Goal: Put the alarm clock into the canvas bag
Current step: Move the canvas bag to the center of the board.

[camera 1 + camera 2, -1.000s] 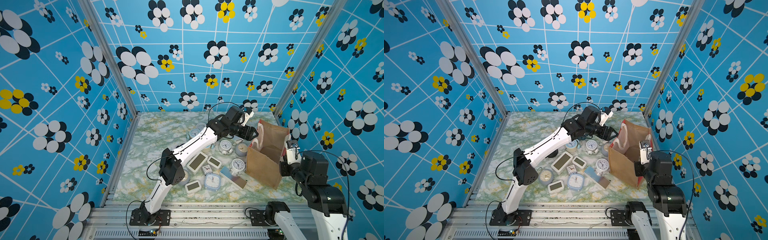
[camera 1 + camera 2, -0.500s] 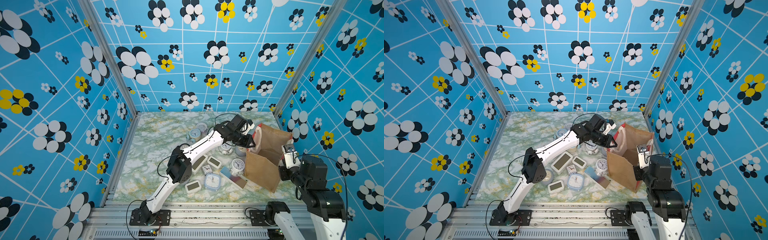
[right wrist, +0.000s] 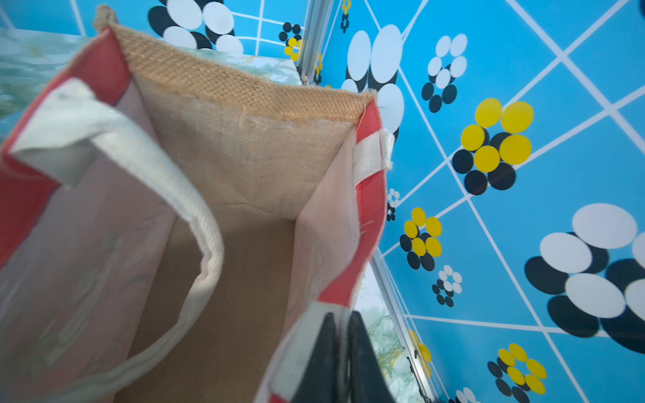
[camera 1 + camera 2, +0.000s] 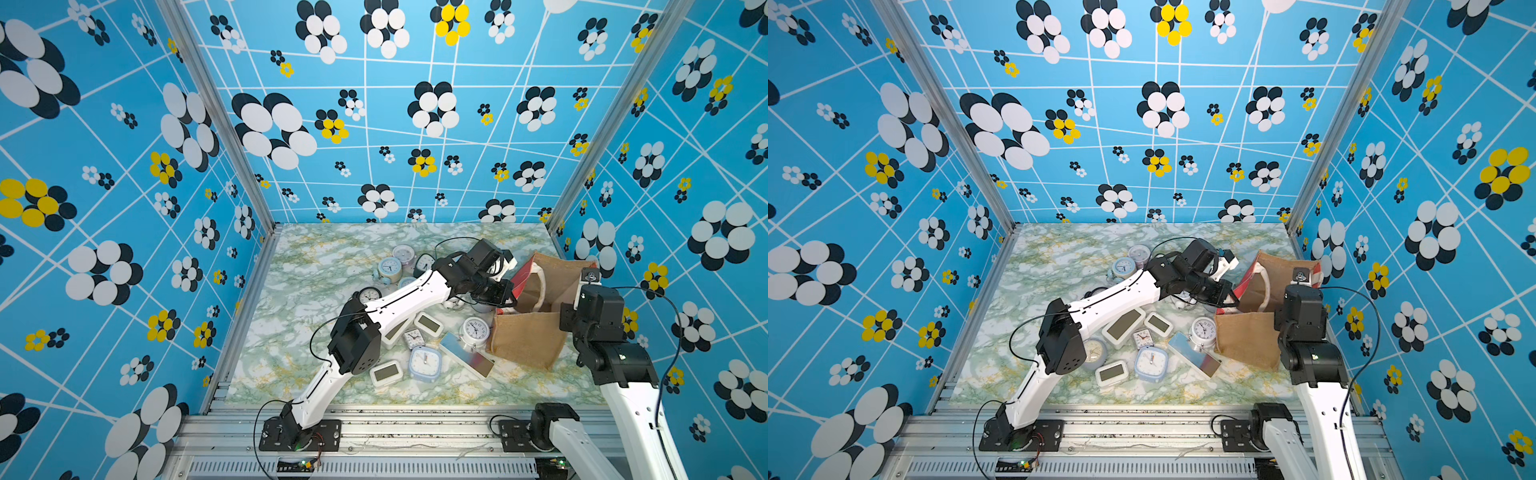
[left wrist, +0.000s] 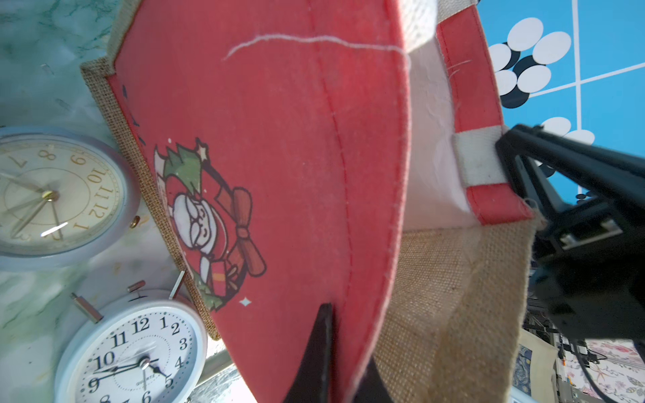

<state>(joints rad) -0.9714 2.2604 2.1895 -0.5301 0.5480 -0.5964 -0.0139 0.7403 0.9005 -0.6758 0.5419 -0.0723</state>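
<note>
Beside the tan burlap canvas bag (image 4: 528, 340): white round alarm clock (image 4: 476, 331).
Our left gripper (image 5: 345, 335): nearer it, clamped on bag.
Right gripper (image 3: 343, 331): nearly closed, whether starting to open unclear.

We see a tan burlap canvas bag (image 4: 528, 345) with red Santa-printed side panel (image 5: 279, 139), white handle (image 3: 139, 146), blue walls (image 4: 124, 208) with black, white and yellow flowers, green-veined marble table (image 4: 324, 257), white alarm clock (image 4: 475, 330)

The left arm (image 4: 409, 301) and right arm (image 4: 636, 415) had white links, boxy black joints and thin black cables (image 4: 457, 238); black base plates (image 4: 328, 434) sat screwed on the front rail (image 4: 415, 432)
</note>
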